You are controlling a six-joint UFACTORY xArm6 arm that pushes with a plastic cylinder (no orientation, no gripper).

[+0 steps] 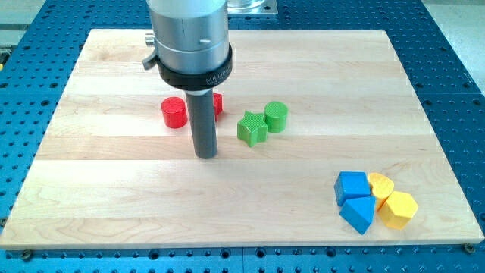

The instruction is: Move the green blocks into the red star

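Our tip (205,155) rests on the wooden counter (114,205) a little toward the view's left of centre; we carry no hand here, only a straight dark rod, so there is nothing to spread or press together. Toward the view's right of the tip, and slightly toward the top, sits the green star (251,127), near but apart from the rod, and touching its far side is the green cylinder (276,117). Behind the rod, toward the view's top, a red block (217,105) peeks out on the rod's right side; most of it is hidden, so we cannot tell its shape. To the view's left and above the tip stands the red cylinder (173,112), just beside the rod's shaft in the picture. Well away, toward the view's bottom right near the counter's edge, a tight cluster lies: a blue cube (351,186), a blue wedge-like block (359,214), a yellow block (380,184) of unclear shape, and a yellow hexagonal block (398,210), all touching. Broad bare wood stretches below the tip and to its left, out to the counter's edges.
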